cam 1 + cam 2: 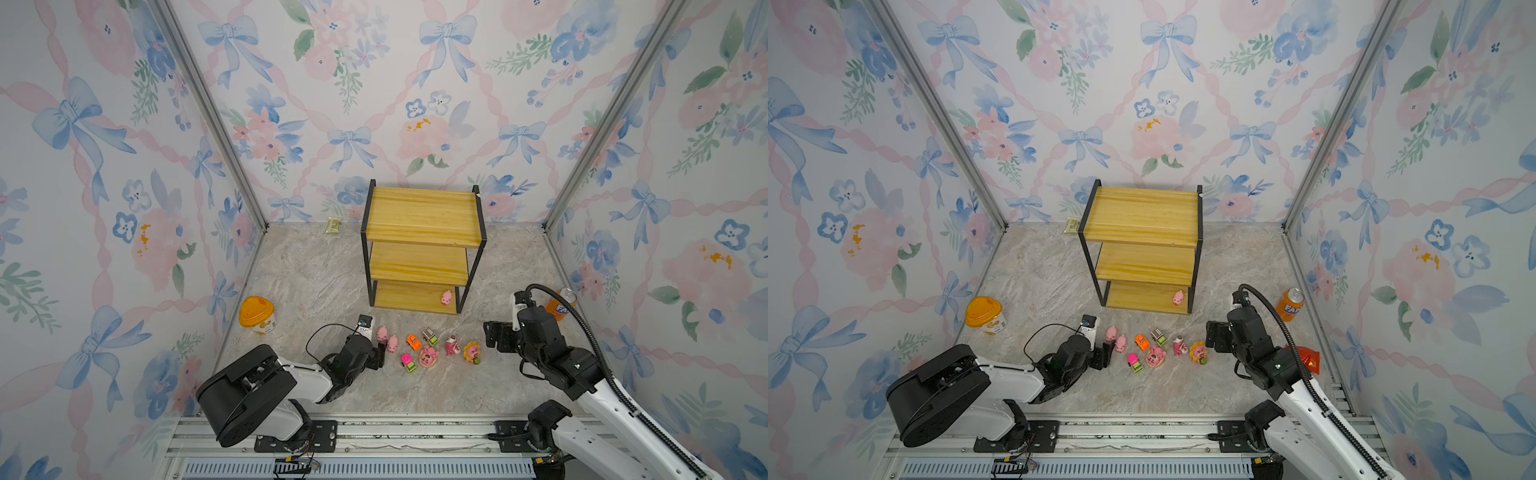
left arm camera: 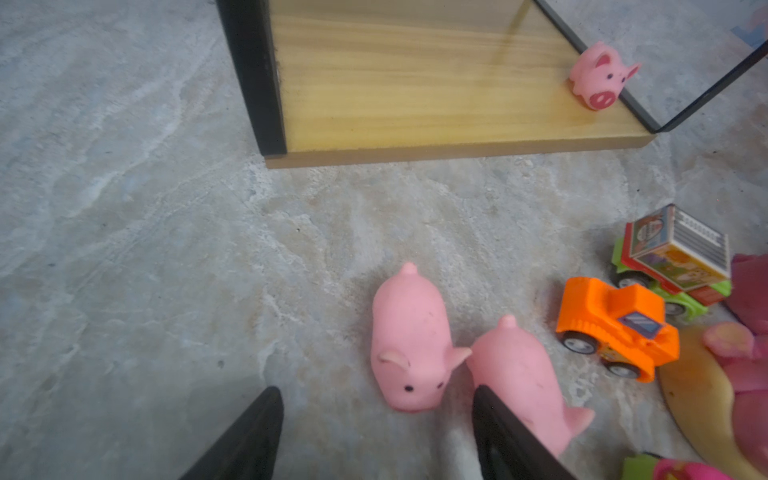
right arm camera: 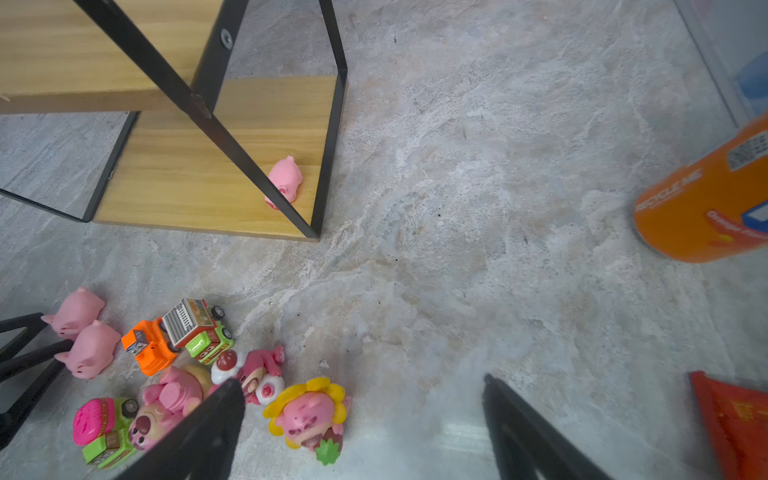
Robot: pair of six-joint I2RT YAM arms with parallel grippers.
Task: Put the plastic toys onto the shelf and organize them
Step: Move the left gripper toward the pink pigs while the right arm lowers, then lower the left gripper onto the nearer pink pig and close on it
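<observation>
**One Pig Shelved, Eight Toys on the Floor**

A pink pig is sitting on the bottom board of the shelf, at its right front corner. Two more pigs, three cars and three figurines are lying clustered in front. The left gripper is hovering by the two pigs, jaws parted, gripping nothing — the right gripper is hanging wide open beside the figurines.

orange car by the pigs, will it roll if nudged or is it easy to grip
The orange car stands on its wheels, so a nudge along its length would probably roll it on the smooth table. Its ribbed plastic body looks stiff and likely light, so a sideways pinch should hold.
</observation>
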